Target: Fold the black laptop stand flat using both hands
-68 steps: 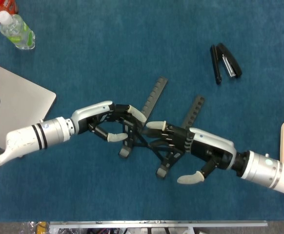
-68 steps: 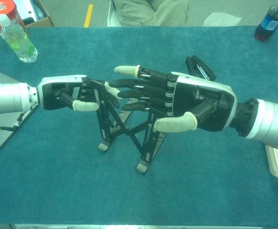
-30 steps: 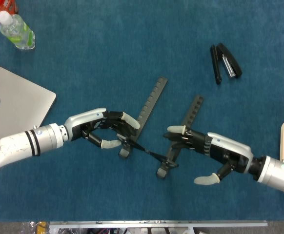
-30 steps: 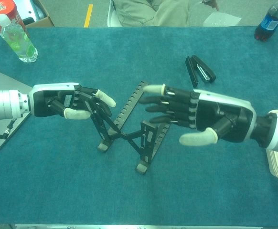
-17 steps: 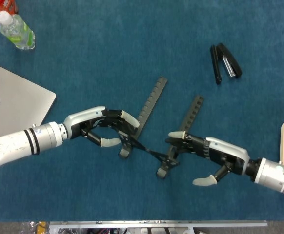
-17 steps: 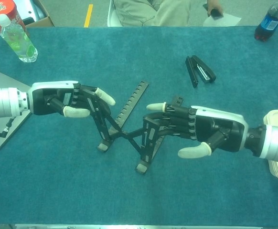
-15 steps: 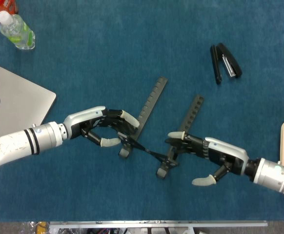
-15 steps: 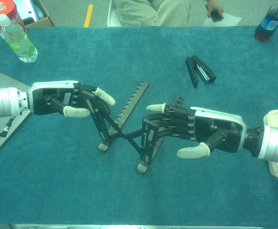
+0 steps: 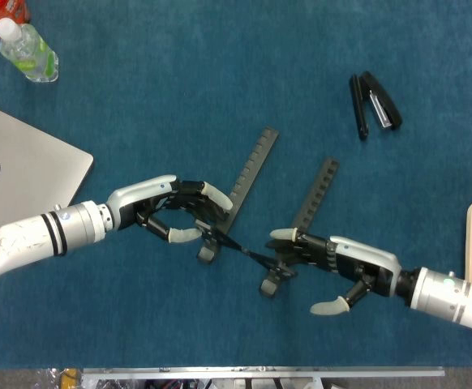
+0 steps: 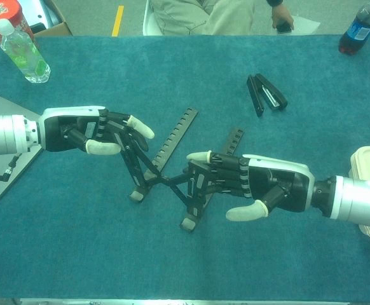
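Black laptop stand [image 10: 166, 178] of thin metal bars — two toothed rails joined by a crossed linkage — sits at the centre of the frame on the teal carpeted table [image 10: 172, 254], only partly collapsed: in the chest view the X of the linkage stands proud of the cloth, and in the head view the two rails lie well apart, slanting toward the upper right.

The left hand [image 10: 93, 130], coming in from the left edge, has its thumb and fingers curled around the top of the left upright, so it holds that side. The right hand [image 10: 248, 184], reaching in from the lower right, lays its fingers [image 10: 201, 155] flat against the right-hand upright with the thumb hanging free below; whether it truly grips the bar or only presses on it cannot be told.

By this reading the step in hand is the closing of the linkage, roughly midway. The next move seems to call for the two hands to work against each other — one steadying, one pushing the rails together and down — until the bars lie flush on the cloth.

Apart from this, a black stapler [image 9: 374, 104] lies at upper right, a grey closed laptop [image 9: 21, 182] at the left edge, and a clear plastic bottle [image 9: 27, 50] at upper left.
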`<state>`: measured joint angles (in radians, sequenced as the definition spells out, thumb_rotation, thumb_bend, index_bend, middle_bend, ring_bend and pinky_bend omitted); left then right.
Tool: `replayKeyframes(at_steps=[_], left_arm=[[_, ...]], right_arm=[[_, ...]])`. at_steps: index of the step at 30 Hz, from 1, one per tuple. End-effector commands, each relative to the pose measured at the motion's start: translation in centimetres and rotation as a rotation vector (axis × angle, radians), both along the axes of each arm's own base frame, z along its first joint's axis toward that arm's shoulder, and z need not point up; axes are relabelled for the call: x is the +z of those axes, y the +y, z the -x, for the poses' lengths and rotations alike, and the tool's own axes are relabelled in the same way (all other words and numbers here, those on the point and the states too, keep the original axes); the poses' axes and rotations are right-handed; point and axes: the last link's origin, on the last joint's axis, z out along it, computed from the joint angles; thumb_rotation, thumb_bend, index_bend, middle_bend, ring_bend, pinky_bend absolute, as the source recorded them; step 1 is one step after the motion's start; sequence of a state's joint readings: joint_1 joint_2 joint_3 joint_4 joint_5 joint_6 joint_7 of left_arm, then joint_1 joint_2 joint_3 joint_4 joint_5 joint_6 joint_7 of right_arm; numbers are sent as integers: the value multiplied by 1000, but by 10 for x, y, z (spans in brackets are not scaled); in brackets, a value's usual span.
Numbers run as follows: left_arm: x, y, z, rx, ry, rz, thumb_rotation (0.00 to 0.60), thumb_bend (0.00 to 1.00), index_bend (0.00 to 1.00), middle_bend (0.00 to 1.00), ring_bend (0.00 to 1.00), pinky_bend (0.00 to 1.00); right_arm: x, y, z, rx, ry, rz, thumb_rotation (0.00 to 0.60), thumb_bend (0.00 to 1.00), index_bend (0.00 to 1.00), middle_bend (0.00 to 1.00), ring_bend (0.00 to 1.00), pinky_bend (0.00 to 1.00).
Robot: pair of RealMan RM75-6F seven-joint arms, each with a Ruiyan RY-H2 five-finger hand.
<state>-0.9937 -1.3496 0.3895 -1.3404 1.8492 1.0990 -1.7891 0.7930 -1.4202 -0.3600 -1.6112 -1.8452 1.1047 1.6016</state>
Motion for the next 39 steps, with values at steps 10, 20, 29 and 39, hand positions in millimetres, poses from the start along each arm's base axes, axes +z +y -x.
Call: replayKeyframes(at_steps=[10, 20, 29, 39], left_arm=[[1, 0, -1, -2, 1, -2, 555, 334, 245, 304, 264, 271], [-2, 2, -6, 0, -1, -3, 555, 334, 245, 305, 264, 271], [-15, 8, -25, -22, 1, 9, 553, 334, 245, 306, 264, 271], [-28, 19, -48, -57, 16, -3, 553, 334, 246, 307, 264, 271]], right_arm=[[-2, 5, -2, 16, -7, -27, 600, 156, 0, 70, 1, 74], [12, -1, 0, -7, -35, 26, 600, 156, 0, 70, 1, 74], [52, -16, 4, -39, -98, 169, 600, 155, 0, 70, 1, 74], [77, -24, 10, -58, -138, 262, 600, 156, 0, 70, 1, 74]])
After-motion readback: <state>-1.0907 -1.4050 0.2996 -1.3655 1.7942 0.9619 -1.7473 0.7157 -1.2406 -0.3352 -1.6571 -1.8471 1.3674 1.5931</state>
